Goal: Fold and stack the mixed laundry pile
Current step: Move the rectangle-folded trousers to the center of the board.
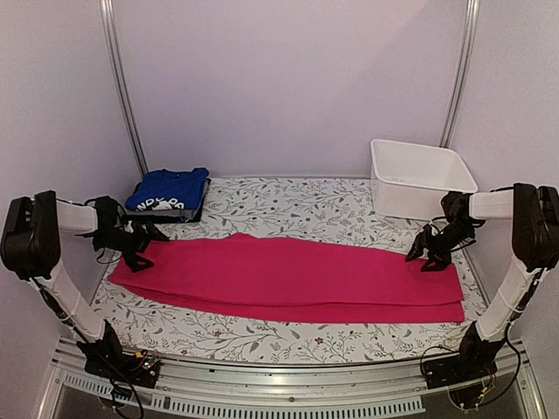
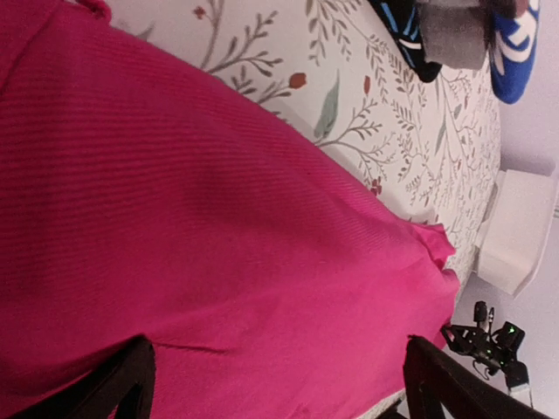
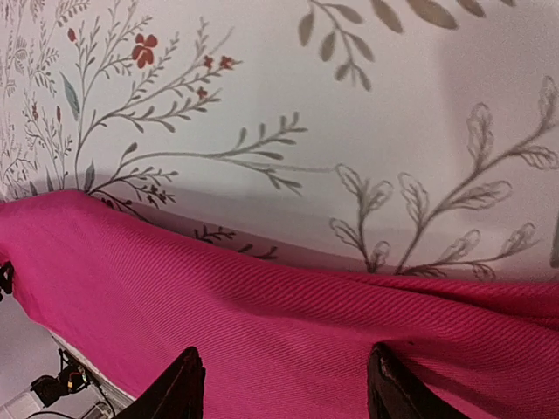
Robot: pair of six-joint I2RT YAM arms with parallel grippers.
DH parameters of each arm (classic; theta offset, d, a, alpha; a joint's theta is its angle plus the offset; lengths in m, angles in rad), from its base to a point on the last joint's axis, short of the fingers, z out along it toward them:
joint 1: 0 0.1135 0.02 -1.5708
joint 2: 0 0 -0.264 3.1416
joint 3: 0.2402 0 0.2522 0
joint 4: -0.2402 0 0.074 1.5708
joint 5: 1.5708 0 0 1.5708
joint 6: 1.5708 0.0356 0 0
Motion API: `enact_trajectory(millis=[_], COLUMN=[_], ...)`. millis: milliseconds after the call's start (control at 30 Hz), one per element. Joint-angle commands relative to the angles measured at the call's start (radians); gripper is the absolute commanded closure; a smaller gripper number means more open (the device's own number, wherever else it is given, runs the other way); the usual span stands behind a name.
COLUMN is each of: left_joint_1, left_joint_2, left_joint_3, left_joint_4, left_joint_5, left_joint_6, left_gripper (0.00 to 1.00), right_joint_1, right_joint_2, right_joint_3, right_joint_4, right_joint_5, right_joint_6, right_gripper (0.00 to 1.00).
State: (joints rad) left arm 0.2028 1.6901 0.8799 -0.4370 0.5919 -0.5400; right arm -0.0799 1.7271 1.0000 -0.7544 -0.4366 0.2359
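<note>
Across the middle of the floral table covering (image 1: 288, 205) the magenta-pink garment (image 1: 288, 279) lies flat in a long doubled band, with a lower layer peeping out along its near edge. At the far left corner the royal-blue garment (image 1: 166, 188) sits folded on a grey shirt (image 1: 175, 212), well apart from the white bin (image 1: 419, 179) at the far right.

The left gripper (image 1: 138, 249) hangs over the pink band's left end. Its jaws are spread wide and hold nothing, and the wrist view shows flat cloth between the fingers (image 2: 131, 380). The right gripper (image 1: 426, 253) is at the band's far right corner, jaws parted and pinching nothing.

The pink cloth looks like a light, limp ribbed knit. It would likely sag between two holds, and its layers may slip apart. The best hold is probably the end corners, pinching both layers together close to the table.
</note>
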Motion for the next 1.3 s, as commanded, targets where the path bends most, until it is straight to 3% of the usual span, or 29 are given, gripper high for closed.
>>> enact_trajectory(millis=[0, 167, 367, 633, 867, 1033, 1267], left_joint_1=[0.179, 0.355, 0.336, -0.099, -0.584, -0.741, -0.824], left_joint_2=[0.009, -0.025, -0.026, -0.233, -0.252, -0.249, -0.267], left_joint_3=[-0.128, -0.135, 0.000, 0.177, 0.182, 0.178, 0.110], left_joint_4=[-0.061, -0.052, -0.005, -0.127, -0.205, -0.277, -0.319], left_joint_5=[-0.195, -0.215, -0.089, -0.229, -0.314, -0.298, -0.403], left_joint_6=[-0.074, -0.065, 0.024, 0.318, 0.496, 0.608, 0.758], left_gripper=[0.00, 0.00, 0.00, 0.00, 0.00, 0.08, 0.19], right_joint_1=[0.098, 0.204, 0.267, 0.272, 0.347, 0.592, 0.692], right_joint_2=[0.087, 0.214, 0.343, 0.057, -0.111, -0.177, -0.153], right_joint_3=[0.081, 0.214, 0.410, 0.399, 0.338, 0.236, 0.137], right_joint_4=[0.070, 0.125, 0.143, 0.031, -0.138, -0.048, 0.171], right_joint_5=[-0.023, -0.020, -0.012, -0.030, 0.046, 0.184, 0.144], right_joint_6=[-0.003, 0.025, 0.023, -0.052, -0.214, -0.472, -0.594], right_gripper=[0.37, 0.37, 0.39, 0.40, 0.46, 0.44, 0.49])
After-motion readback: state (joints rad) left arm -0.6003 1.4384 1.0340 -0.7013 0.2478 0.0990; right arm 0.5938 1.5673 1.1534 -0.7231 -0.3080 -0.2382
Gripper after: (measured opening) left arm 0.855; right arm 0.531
